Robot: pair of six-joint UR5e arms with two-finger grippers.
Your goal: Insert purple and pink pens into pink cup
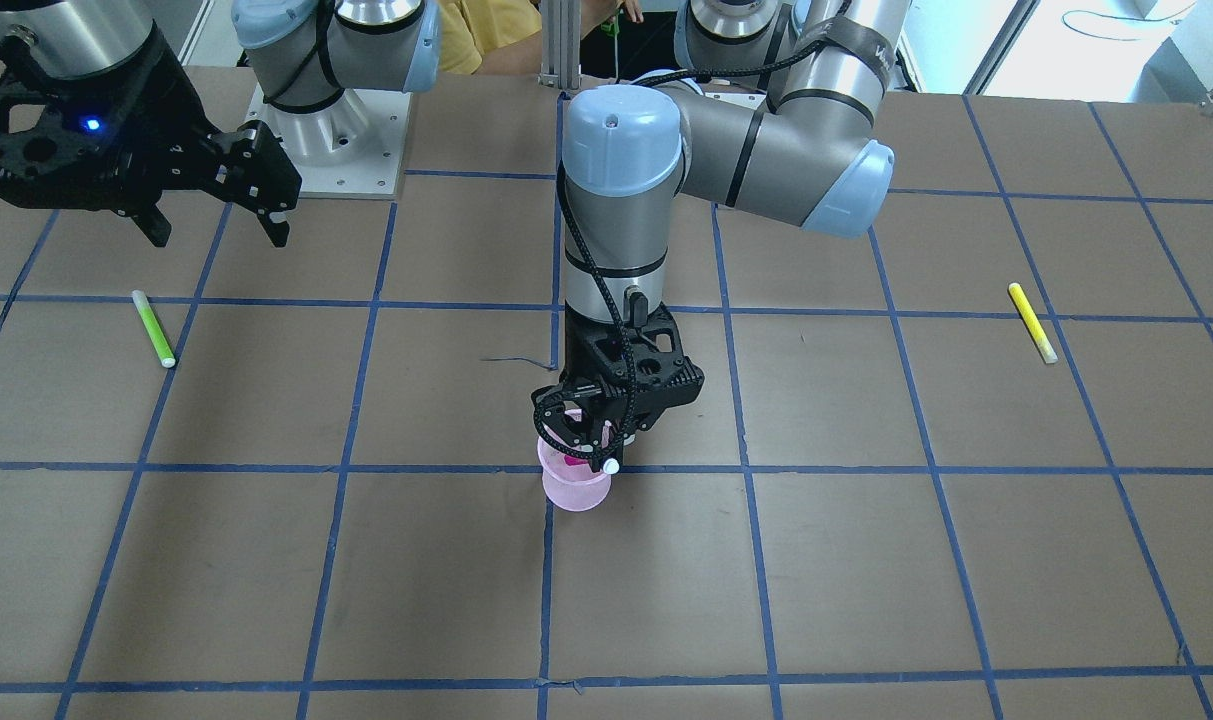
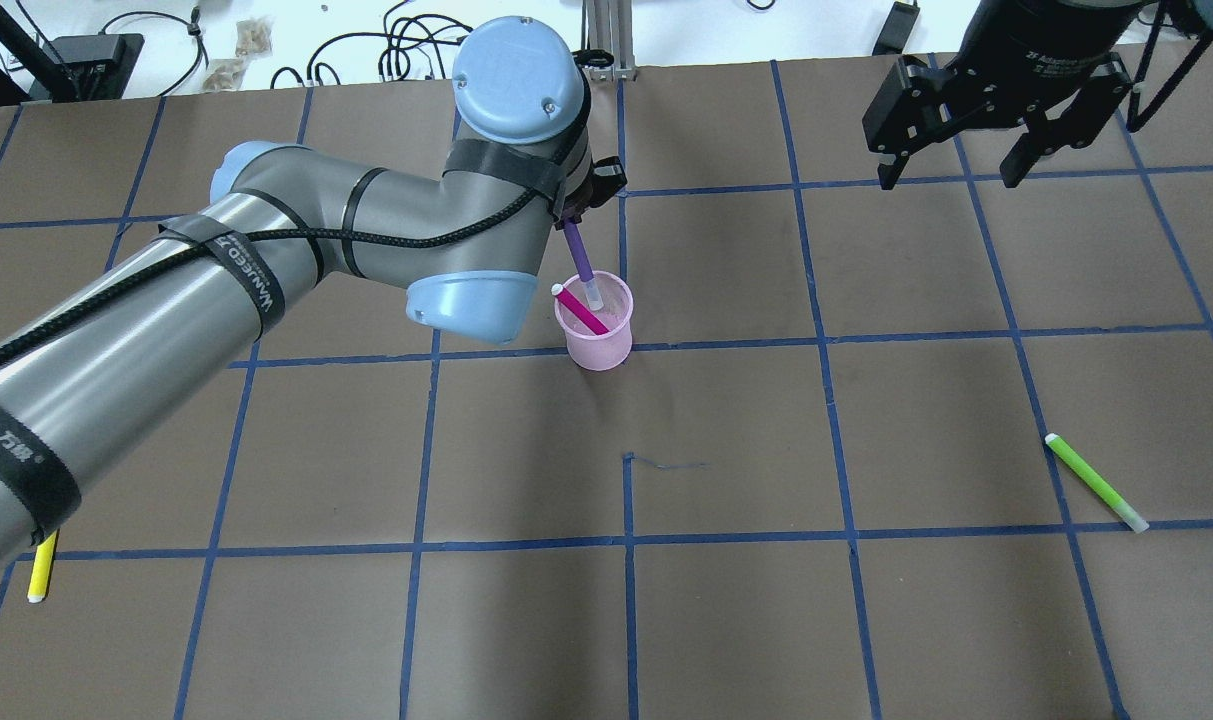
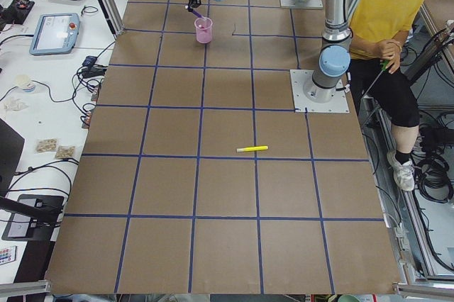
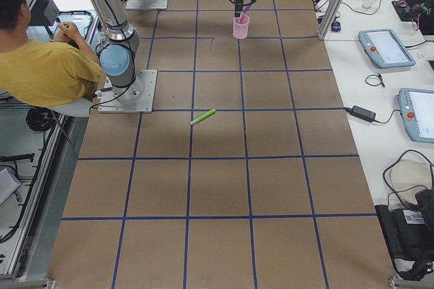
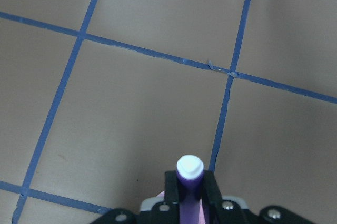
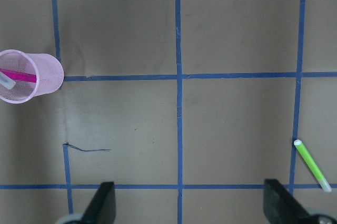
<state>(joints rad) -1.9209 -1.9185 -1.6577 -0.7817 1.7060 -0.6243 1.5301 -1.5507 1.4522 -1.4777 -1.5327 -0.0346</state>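
Observation:
The pink cup stands upright near the table's middle and also shows in the front view and the right wrist view. The pink pen leans inside it. My left gripper is directly above the cup, shut on the purple pen, whose lower end reaches inside the rim. In the left wrist view the purple pen sits between the fingers, white cap up. My right gripper is open and empty, raised far to the cup's right.
A green pen lies on the table on my right side. A yellow pen lies on my left side, clear of the left arm. A person in yellow sits behind the robot bases.

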